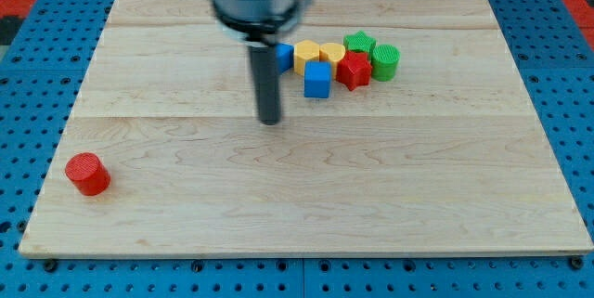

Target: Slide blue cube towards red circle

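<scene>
The blue cube sits in a cluster of blocks at the view's upper middle. The red circle, a short red cylinder, stands alone at the view's lower left. My tip rests on the board to the left of and a little below the blue cube, a short gap apart from it. The rod rises from the tip to the arm's round grey end at the view's top.
The cluster also holds a second blue block partly hidden behind the rod, a yellow hexagon, a yellow heart, a red star, a green star and a green cylinder. The wooden board lies on a blue pegboard.
</scene>
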`<act>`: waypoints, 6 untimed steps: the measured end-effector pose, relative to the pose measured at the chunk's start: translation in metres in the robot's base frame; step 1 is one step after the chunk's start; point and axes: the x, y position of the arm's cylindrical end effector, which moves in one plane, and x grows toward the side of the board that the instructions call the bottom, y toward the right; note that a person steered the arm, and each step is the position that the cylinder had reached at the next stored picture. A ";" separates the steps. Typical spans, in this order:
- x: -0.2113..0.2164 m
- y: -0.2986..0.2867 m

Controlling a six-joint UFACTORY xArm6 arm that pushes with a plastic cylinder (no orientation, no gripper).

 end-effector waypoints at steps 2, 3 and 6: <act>-0.038 0.064; -0.071 0.105; -0.026 -0.044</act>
